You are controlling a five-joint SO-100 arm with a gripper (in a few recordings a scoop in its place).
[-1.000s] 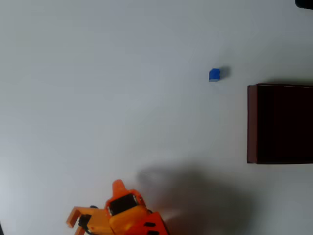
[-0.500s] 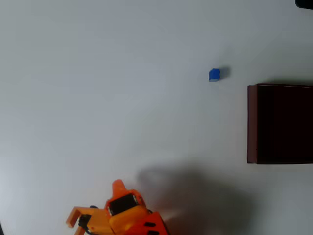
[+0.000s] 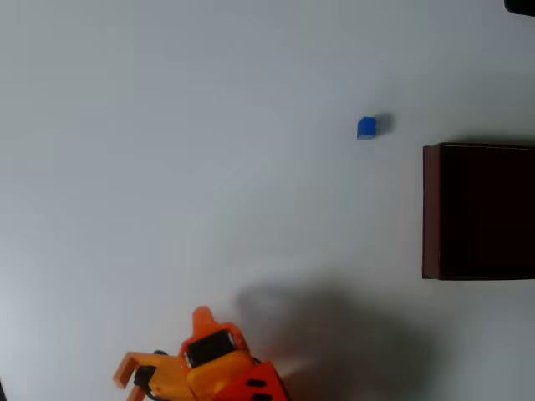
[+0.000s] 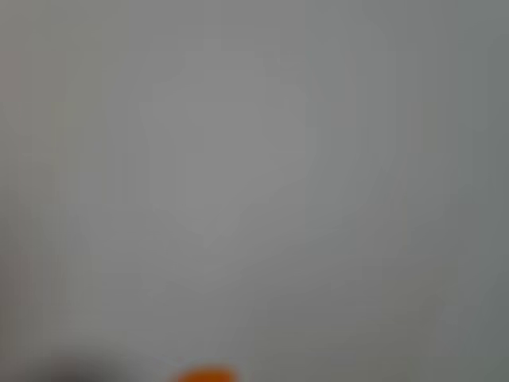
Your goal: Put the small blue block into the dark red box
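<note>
The pincer is sitting at the bottom edge of the overhead view, on the orange arm, and I cannot tell if it is open or closed. Nothing is changing between the last 3 overhead pictures: the arm is resting in the same place. The small blue block is lying on the white table, well apart from the pincer and near the upper left corner of the dark red box. The task is probably not starting yet.
</note>
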